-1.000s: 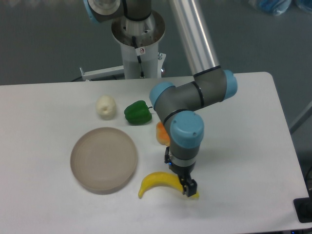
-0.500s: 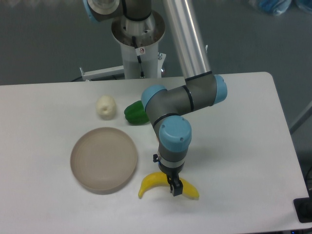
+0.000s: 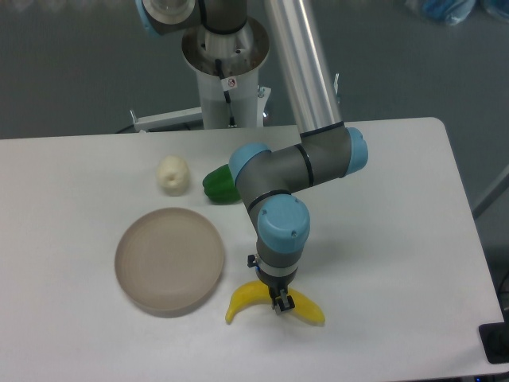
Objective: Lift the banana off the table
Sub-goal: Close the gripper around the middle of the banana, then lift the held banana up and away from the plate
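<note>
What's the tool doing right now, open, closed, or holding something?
Tool: down on the banana at its middle; open or closed cannot be told.

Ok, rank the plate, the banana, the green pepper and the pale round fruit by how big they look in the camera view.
Largest to smallest:
1. the plate
2. the banana, partly covered by the gripper
3 and 4. the green pepper and the pale round fruit: unsure, since the arm hides part of the pepper.
</note>
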